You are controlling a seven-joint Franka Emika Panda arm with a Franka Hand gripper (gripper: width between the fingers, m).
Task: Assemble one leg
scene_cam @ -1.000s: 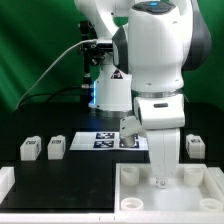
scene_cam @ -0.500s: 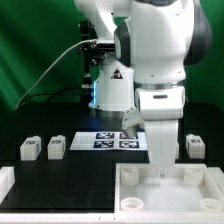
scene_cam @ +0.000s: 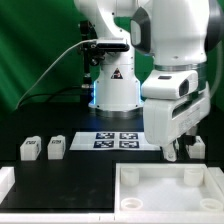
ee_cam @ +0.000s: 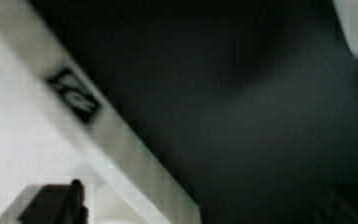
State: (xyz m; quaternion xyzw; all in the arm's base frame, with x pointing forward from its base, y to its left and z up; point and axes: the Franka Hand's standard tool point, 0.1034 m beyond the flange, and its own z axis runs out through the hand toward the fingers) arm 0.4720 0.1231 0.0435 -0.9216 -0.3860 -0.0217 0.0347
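Exterior view: a small chunky white plastic leg (scene_cam: 198, 147) is seen just beside the gripper (scene_cam: 177, 154); whether the gripper is open or closed cannot be told.

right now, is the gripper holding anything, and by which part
Nothing is held: the gripper has its jaws apart, a white edge and dark table between them, a leg nearby.

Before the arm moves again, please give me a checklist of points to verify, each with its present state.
1. Gripper open: ok, its fingers stand wide apart in the wrist view.
2. Gripper empty: ok, it holds nothing.
3. Nearest leg free on the table: ok.
4. Gripper centred over that leg: not ok, it hangs beside it, on the exterior view's left.
5. Touching the leg: cannot tell.
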